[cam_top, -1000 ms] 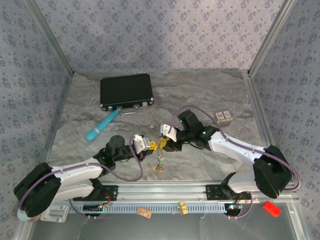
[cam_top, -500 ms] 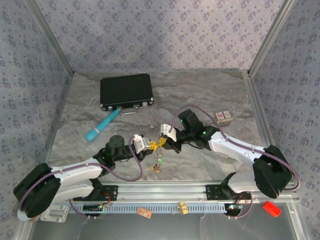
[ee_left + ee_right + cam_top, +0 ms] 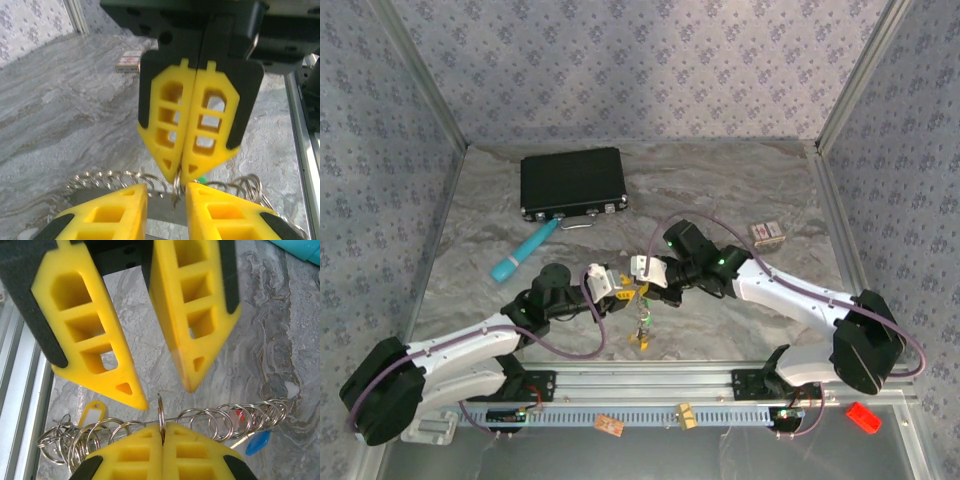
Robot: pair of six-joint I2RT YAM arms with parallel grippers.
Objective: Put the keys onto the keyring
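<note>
Both arms meet over the near middle of the grey marbled table (image 3: 760, 185).

Right gripper (image 3: 178, 175): yellow fingers pressed together, tips pinching a small split ring (image 3: 161, 412) that stands upright in the seam between the pads.

Left gripper (image 3: 163, 390): fingers spread, a clear gap between the tips. It faces the right gripper tip to tip, just beside the pinched ring. No contact with the ring that I can make out.

Keyring (image 3: 172, 419): a thin wire running left to right just beyond the right gripper's tips, with a row of small silvery rings threaded along it. It hangs off the table between the two grippers, and the bunch dangles below them in the overhead view.

Keys, all on the bunch:
- a white tag with a yellow rim (image 3: 91, 414) at the left end
- a red head (image 3: 241, 415) among the rings at the right end
- a blue head (image 3: 257, 444) hanging below the red one
- a speck of green (image 3: 201, 179) beside the right gripper's tip

Elsewhere on the table:
- black case (image 3: 572, 180), far left, lying flat
- teal tube (image 3: 523, 252), just near of the case, lying at an angle
- small box (image 3: 767, 233), far right, well apart from the arms
</note>
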